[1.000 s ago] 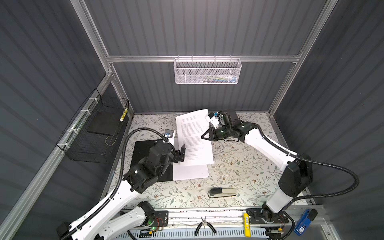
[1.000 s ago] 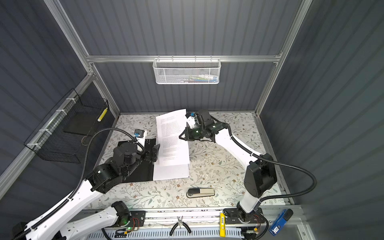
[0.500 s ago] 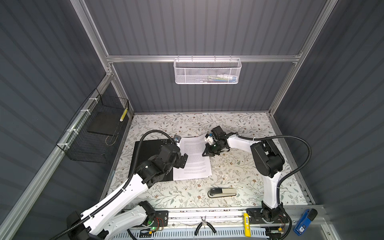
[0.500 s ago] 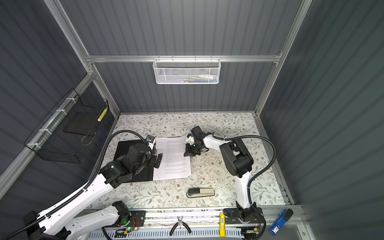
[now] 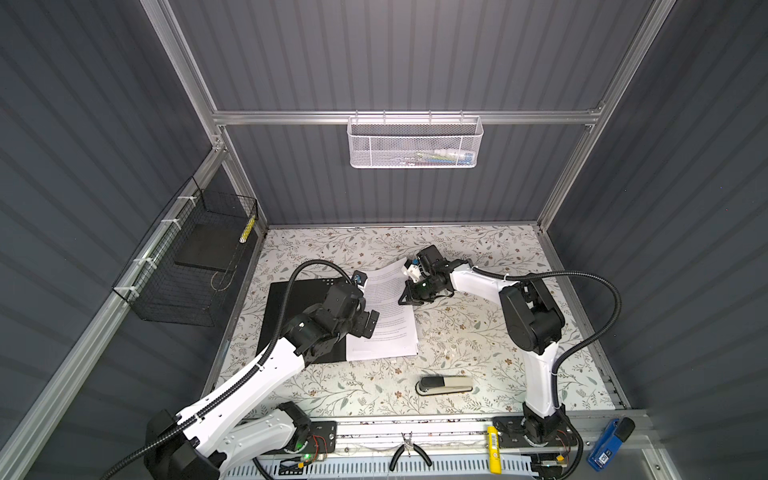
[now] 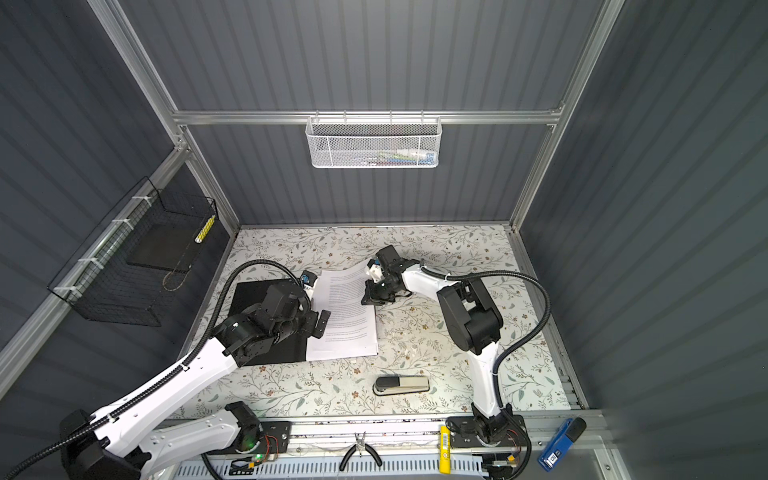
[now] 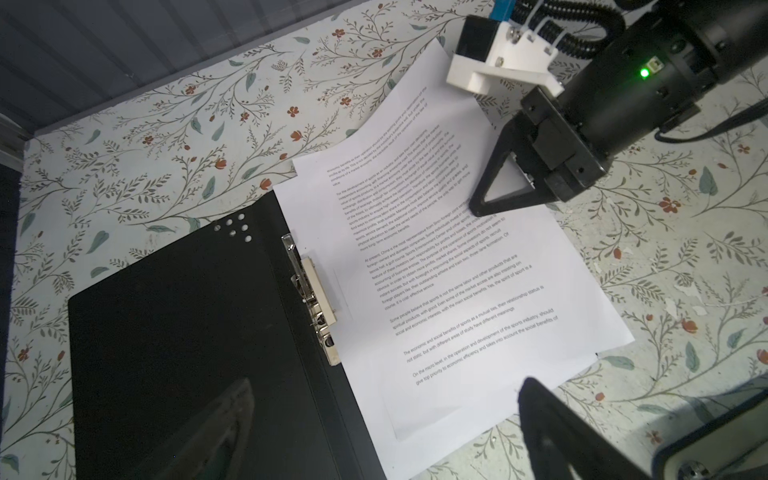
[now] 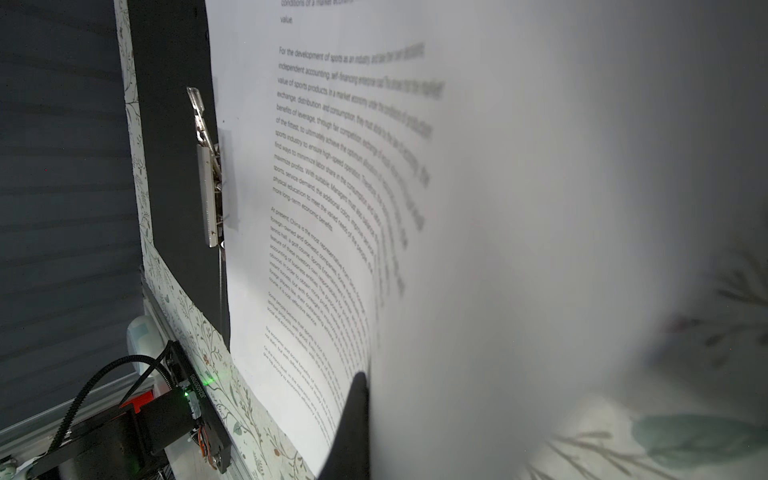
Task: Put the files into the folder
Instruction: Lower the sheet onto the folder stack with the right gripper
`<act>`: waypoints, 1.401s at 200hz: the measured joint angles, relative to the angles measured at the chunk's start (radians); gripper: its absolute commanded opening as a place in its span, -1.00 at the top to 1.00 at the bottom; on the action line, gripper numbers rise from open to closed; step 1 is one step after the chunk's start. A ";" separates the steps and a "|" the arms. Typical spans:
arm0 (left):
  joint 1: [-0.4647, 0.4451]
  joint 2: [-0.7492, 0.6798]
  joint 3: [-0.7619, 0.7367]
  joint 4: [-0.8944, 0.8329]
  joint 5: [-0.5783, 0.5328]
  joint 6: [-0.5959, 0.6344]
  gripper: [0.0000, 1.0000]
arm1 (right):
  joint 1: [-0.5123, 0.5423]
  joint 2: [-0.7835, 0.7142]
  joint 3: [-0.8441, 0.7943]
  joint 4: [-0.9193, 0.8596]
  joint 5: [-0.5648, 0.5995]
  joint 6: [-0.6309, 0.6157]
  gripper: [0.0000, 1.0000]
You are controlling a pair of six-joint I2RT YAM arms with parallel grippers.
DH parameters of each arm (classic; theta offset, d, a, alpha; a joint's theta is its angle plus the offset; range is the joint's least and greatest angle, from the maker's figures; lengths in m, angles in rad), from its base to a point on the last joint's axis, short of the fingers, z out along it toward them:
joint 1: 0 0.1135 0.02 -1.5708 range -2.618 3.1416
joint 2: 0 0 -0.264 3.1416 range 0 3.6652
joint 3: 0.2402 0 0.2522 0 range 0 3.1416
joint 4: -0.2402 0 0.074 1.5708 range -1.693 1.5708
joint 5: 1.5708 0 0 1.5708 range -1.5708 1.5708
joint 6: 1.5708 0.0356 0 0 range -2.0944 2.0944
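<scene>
Right arm folded low, elbow high — its right gripper [image 7: 478, 207] pinches the edge of the files [image 5: 395, 328], white printed sheets on the open matte-black folder [image 5: 286, 307] by the left edge of the worktop [image 5: 457, 345]; left gripper [image 5: 365, 326] gapes empty above.

I read files [image 7: 436, 291] as matt wht paper | folder [image 7: 187, 353] smooth matt blk, plastic-looking | its clip [image 7: 312, 286] shiny bare metal | tabletop [image 7: 145, 145] matt floral-print covering
</scene>
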 measured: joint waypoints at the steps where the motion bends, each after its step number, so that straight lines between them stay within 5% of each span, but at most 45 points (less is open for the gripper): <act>1: 0.000 0.002 0.000 -0.001 0.001 0.000 -1.00 | 0.000 0.000 0.001 0.000 0.000 0.000 1.00; 280: 0.018 0.029 0.003 -0.021 0.045 0.000 -0.99 | 0.046 0.037 0.045 -0.027 -0.028 0.019 1.00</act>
